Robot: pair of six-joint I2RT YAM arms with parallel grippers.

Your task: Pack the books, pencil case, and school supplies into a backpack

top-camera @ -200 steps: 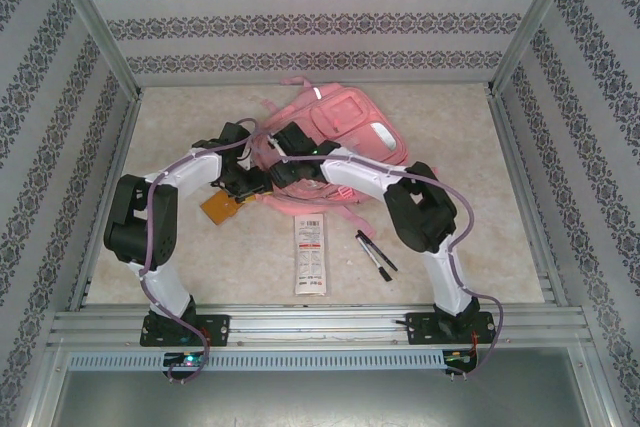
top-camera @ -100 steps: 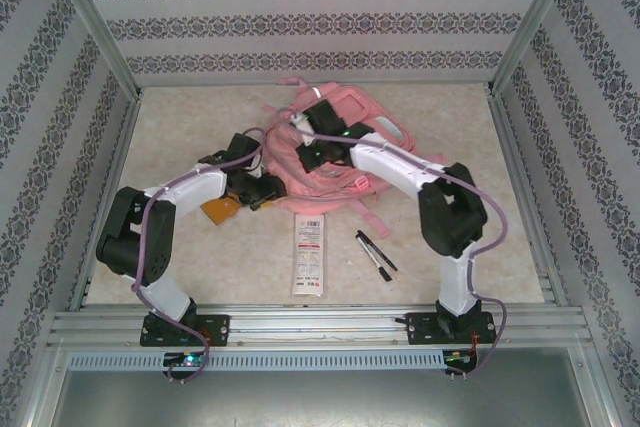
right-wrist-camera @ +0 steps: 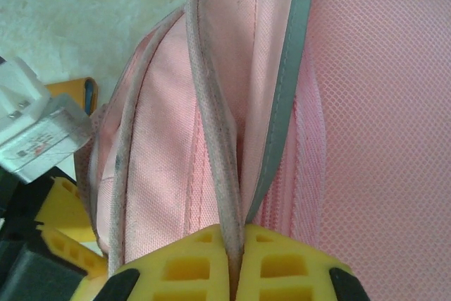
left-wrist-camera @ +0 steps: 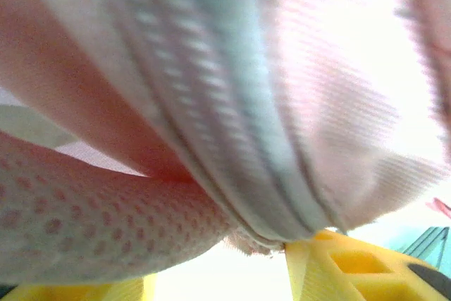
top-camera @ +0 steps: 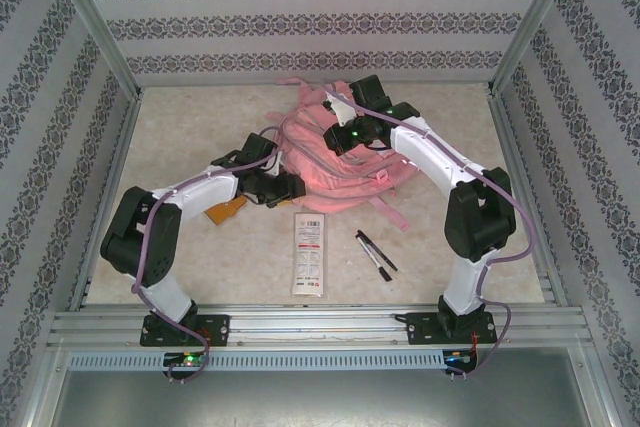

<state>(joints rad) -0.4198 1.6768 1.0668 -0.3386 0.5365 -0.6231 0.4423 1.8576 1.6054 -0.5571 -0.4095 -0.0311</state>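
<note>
- The right pincer (right-wrist-camera: 235,260) is pressed together on a pink piped edge of the backpack (right-wrist-camera: 366,103); the edge is seen running out from between its yellow fingers (right-wrist-camera: 289,271).
- The rest of the backpack is spread beyond this pincer and to both sides of it, and a grey strip (right-wrist-camera: 282,82) is laid just beside the pinched edge.
- The left pincer (top-camera: 290,187) is set against the backpack's side, across the bag from the right pincer.
- In the left wrist view its yellow fingers (left-wrist-camera: 352,266) are held apart, and a thick fold of pink fabric and mesh is bunched over the gap. Whether the fold is clamped cannot be told.
- The booklet (top-camera: 224,212) is laid orange face up just behind the left pincer, partly covered by that arm.
- The pencil case (top-camera: 309,254) is laid flat on the table (top-camera: 200,277), near the left pincer on the side towards the arm bases, and apart from it.
- The two pens (top-camera: 375,253) are laid close together just beside the pencil case, well apart from both pincers.
</note>
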